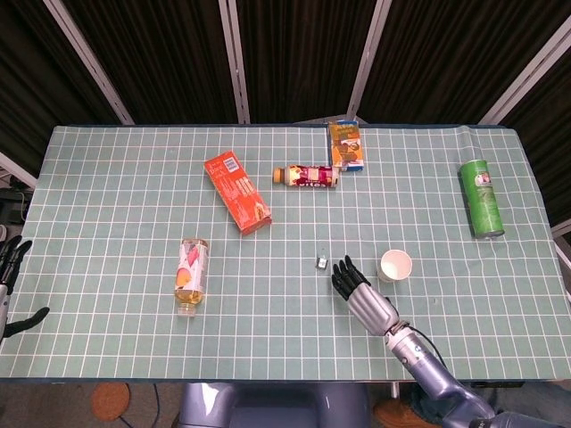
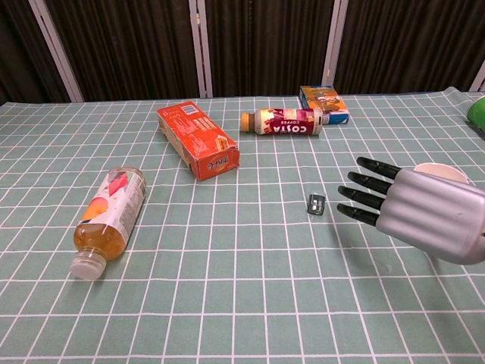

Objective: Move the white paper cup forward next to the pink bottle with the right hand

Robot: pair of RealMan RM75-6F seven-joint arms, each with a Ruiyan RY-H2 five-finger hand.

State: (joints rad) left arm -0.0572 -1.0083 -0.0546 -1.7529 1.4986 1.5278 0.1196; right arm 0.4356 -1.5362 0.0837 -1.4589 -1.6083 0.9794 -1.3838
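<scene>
The white paper cup [image 1: 395, 265] stands upright on the right part of the green checked table [image 1: 107, 205]. My right hand [image 1: 361, 287] hovers just left of it, fingers stretched out and apart, holding nothing. In the chest view the right hand [image 2: 413, 208] covers most of the cup [image 2: 441, 171], so only its rim shows. The pink-labelled bottle [image 1: 306, 176] lies on its side far behind, also seen as the bottle [image 2: 282, 121] in the chest view. My left hand [image 1: 11, 267] shows at the left edge, off the table, fingers apart and empty.
A small dark object [image 1: 321, 262] lies just left of my right hand. An orange carton [image 1: 238, 192] and a juice bottle [image 1: 191, 275] lie to the left. A small box [image 1: 346, 145] sits behind the pink bottle, and a green can [image 1: 481, 198] lies at the far right.
</scene>
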